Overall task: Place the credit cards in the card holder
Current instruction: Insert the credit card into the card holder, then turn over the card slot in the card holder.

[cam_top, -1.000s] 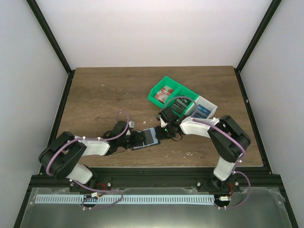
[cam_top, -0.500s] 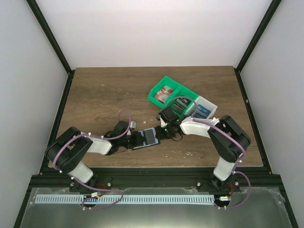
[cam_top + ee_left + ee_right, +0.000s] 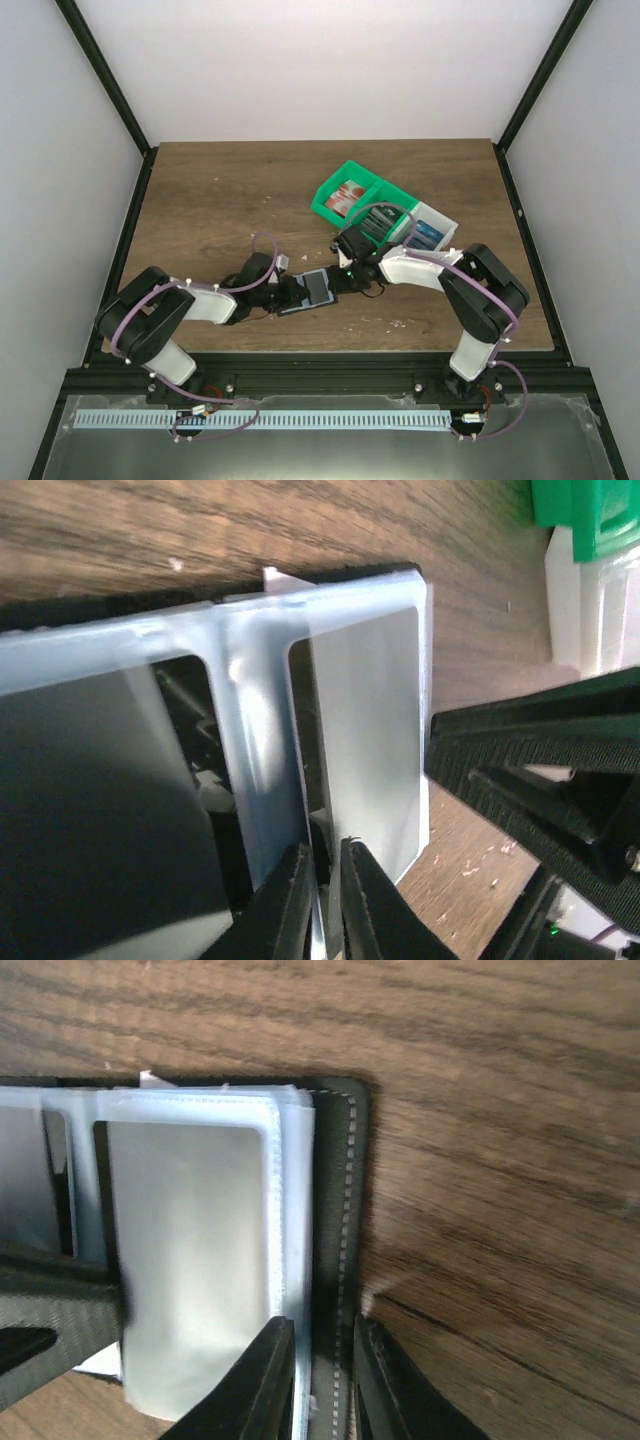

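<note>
The card holder point(image 3: 312, 290) lies open on the wooden table between my two grippers, its clear plastic sleeves point(image 3: 365, 730) facing up. My left gripper point(image 3: 291, 294) point(image 3: 325, 900) is shut on the edge of one sleeve from the holder's left side. From the other side, my right gripper point(image 3: 341, 271) point(image 3: 325, 1380) is shut on the holder's black stitched cover point(image 3: 338, 1210) and the sleeve edges beside it. Bluish credit cards point(image 3: 428, 234) lie in a white bin behind the right arm. Whether a card sits inside a sleeve cannot be told.
A green bin point(image 3: 346, 171) point(image 3: 590, 520) with red-marked items stands at the back right, with the white bin point(image 3: 446, 224) point(image 3: 578, 610) joined to it. The right arm's black fingers point(image 3: 540, 770) stand close to the holder's right edge.
My left gripper has closed on the sleeve edge, and the left arm's elbow has shifted slightly right. The right arm and the holder have stayed in place.
</note>
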Tool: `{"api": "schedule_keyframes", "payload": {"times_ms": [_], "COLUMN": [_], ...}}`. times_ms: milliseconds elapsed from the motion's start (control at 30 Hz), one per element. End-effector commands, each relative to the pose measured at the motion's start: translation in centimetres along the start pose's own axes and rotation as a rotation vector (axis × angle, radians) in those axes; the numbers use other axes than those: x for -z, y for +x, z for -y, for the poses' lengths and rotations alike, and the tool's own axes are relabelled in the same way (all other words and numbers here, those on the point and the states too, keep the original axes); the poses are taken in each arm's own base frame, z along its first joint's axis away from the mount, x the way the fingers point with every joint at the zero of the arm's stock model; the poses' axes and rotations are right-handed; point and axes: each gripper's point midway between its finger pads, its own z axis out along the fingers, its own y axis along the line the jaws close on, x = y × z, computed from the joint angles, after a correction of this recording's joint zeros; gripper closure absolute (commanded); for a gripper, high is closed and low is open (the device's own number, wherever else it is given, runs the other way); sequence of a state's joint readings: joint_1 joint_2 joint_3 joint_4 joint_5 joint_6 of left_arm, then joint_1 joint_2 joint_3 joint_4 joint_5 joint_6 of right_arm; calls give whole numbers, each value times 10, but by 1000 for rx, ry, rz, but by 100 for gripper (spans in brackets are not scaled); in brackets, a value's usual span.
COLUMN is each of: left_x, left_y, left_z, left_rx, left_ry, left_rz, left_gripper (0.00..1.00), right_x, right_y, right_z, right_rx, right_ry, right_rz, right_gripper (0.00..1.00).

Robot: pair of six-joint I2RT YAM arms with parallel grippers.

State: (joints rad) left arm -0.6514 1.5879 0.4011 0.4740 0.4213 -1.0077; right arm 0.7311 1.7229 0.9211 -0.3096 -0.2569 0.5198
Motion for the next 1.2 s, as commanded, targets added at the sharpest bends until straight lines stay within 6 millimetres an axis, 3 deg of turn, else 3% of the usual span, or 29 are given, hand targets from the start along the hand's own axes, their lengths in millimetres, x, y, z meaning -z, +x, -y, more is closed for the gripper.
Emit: {"api": "schedule_keyframes", "payload": {"times_ms": [0, 200, 400, 667, 1167], "left_x": [9, 36, 59, 66, 66], "left_y": [1, -8, -14, -17, -13], "left_z": [1, 2, -19, -36, -42], "left_rx": [-66, -134, -102, -50, -44], "left_ry": [-91, -201, -311, -301, -310], "left_rz": [-18, 32, 101, 107, 84], "left_gripper": [85, 65, 44, 42, 42], "right_x": [19, 39, 32, 22, 10], "right_y": [-12, -23, -19, -13, -8], "right_z": [5, -3, -19, -23, -29], "right_rx": [-13, 0, 11, 13, 28], "right_ry": [76, 127, 93, 65, 25], "right_rz": [74, 130, 110, 75, 28], "right_gripper": [80, 69, 63, 62, 62]}}
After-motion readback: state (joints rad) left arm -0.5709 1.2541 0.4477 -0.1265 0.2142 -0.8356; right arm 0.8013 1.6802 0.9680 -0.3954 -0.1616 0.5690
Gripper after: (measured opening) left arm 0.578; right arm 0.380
